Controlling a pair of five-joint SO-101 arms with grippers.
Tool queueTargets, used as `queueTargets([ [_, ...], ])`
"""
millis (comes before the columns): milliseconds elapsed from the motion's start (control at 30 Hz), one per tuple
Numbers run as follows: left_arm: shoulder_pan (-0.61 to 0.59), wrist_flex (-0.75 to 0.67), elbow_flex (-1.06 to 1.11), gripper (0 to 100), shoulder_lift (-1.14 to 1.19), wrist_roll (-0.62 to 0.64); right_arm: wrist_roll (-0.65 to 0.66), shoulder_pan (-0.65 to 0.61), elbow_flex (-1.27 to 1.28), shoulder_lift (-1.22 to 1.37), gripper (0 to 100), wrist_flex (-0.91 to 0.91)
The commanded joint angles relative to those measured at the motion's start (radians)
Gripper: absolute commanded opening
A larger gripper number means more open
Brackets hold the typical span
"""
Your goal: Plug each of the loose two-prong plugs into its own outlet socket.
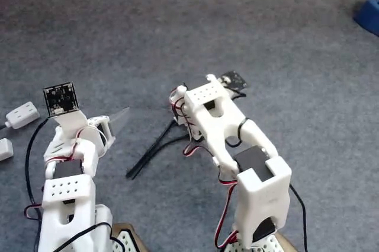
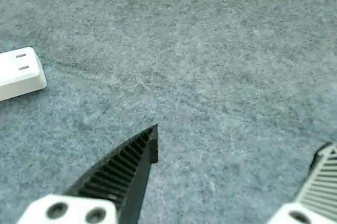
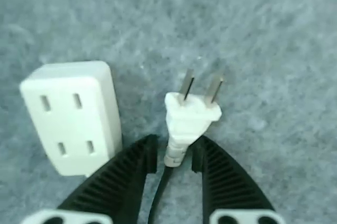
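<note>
A white two-prong plug (image 3: 190,114) sits between the black fingers of my right gripper (image 3: 174,153), which is still partly open around its neck, prongs pointing away. Right beside it lies a white outlet block (image 3: 73,116) with two pairs of slots facing up. The plug's black cord (image 1: 153,150) trails across the carpet from under the right arm (image 1: 228,127). My left gripper (image 2: 239,147) hangs open over bare carpet, with a second white outlet (image 2: 18,72) off to one side. From above, this outlet (image 1: 22,114) lies at the far left, past the left arm (image 1: 74,145).
Another white block (image 1: 5,148) lies at the left edge, near the left arm. A blue object (image 1: 370,15) sits at the far right corner. Grey carpet covers the whole surface, with open room at the back and right.
</note>
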Motion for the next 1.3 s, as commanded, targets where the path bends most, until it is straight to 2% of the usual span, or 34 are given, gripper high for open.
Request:
queueTargets([
  [0, 0.016, -0.020, -0.002, 44, -0.012, 0.003, 0.006, 0.025, -0.036, 0.027, 11.8, -0.015],
  [133, 0.016, -0.021, -0.002, 44, -0.012, 0.003, 0.137, 0.031, -0.042, 0.061, 11.0, -0.022],
  [267, 0.016, -0.021, -0.002, 44, -0.012, 0.003, 0.198, 0.041, -0.042, 0.061, 0.2, -0.015],
  [367, 0.016, -0.023, -0.002, 44, -0.012, 0.003, 0.219, 0.051, -0.042, 0.062, 0.5, -0.015],
  [433, 0.016, -0.023, -0.002, 44, -0.012, 0.003, 0.295, 0.065, -0.042, 0.061, 0.8, -0.015],
  [500, 0.016, -0.023, -0.001, 44, -0.012, 0.003, 0.496, 0.077, -0.042, 0.059, 0.8, -0.002],
  [600, 0.016, -0.023, -0.001, 44, -0.012, 0.003, 0.970, 0.081, -0.045, 0.059, 0.8, 0.044],
  [633, 0.016, -0.023, -0.001, 44, -0.012, 0.003, 1.089, 0.081, -0.059, 0.059, 0.8, 0.074],
  [833, 0.018, -0.023, -0.001, 44, -0.012, -0.006, 1.683, 0.048, -0.243, 0.022, 0.8, 0.463],
  [933, 0.022, -0.021, 0.001, 44, -0.012, -0.043, 1.832, 0.048, -0.349, -0.015, 0.8, 0.558],
  [1133, 0.015, -0.017, 0.001, 44, -0.021, -0.044, 2.124, 0.093, -0.432, -0.047, 0.8, 0.588],
  [1200, 0.002, -0.017, 0.001, 44, -0.022, -0.044, 2.159, 0.093, -0.407, -0.051, 0.8, 0.590],
  [1267, -0.013, -0.015, -0.001, 44, -0.022, -0.048, 2.127, 0.091, -0.409, -0.056, 0.8, 0.590],
])
